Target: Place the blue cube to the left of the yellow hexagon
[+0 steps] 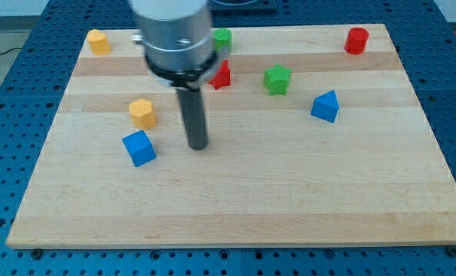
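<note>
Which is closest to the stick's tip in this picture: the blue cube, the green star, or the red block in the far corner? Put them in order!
From my tip:
1. The blue cube, just to the view's left of it.
2. The green star, up and to the view's right.
3. The red cylinder, far off in the view's top right corner.

My arm comes in from the view's top, its grey cylindrical end blurred. The dark rod (195, 115) hangs straight down, and my tip (198, 146) seems to rest on the tabletop (289, 192).
</note>
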`<state>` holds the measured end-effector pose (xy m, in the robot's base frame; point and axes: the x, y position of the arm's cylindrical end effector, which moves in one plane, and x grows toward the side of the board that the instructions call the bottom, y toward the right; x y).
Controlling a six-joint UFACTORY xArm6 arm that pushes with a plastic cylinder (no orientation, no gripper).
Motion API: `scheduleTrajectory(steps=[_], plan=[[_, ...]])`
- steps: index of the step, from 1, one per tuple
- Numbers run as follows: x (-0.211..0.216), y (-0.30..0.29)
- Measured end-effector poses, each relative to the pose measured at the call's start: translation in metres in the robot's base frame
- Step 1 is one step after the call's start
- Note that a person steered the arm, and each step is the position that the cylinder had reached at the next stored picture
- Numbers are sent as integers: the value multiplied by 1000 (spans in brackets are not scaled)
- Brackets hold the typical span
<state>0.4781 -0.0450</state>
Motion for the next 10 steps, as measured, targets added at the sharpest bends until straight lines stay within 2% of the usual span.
scheduleTrajectory(steps=[1, 3, 4, 5, 6, 8, 9, 10], plan=[[16, -26], [21, -152], [21, -164], [37, -131], [30, -129], [-9, -209], [-6, -208], [21, -162]])
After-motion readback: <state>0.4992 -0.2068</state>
